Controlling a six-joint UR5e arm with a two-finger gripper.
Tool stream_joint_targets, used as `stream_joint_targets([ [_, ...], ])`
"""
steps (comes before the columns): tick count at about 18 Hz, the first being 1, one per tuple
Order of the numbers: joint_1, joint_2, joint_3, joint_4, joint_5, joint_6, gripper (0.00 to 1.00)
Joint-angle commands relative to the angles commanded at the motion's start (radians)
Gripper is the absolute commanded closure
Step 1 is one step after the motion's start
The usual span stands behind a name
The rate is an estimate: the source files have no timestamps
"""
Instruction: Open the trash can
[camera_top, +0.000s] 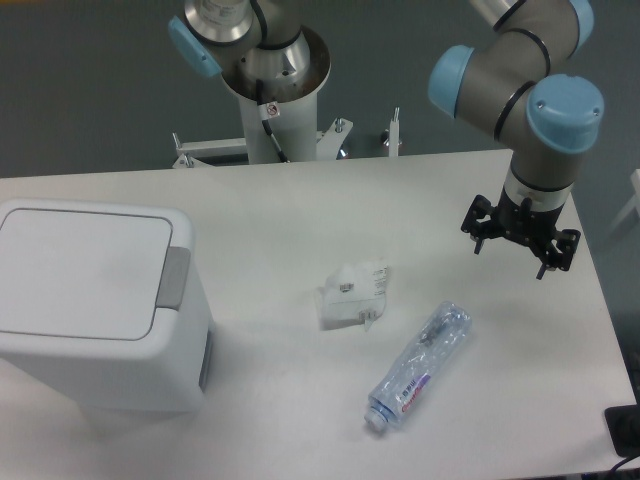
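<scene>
The trash can is a big boxy white bin at the left edge of the table. Its flat lid lies down shut, with a grey push-button strip along its right side. My gripper hangs far to the right over the table, pointing down. Its black fingers stand spread apart with nothing between them. A wide stretch of table separates it from the trash can.
A crumpled white paper packet lies mid-table. A clear plastic bottle lies on its side, below and left of the gripper. The arm's base column rises at the back edge. The table's right edge is close to the gripper.
</scene>
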Motion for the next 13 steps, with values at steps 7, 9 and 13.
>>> stream_joint_targets([
  [7, -0.002, 0.002, -0.008, 0.002, -0.005, 0.0, 0.0],
  [9, 0.0, 0.003, -0.011, -0.003, -0.012, -0.009, 0.0],
  [13, -0.002, 0.02, -0.02, 0.017, -0.067, -0.15, 0.0],
])
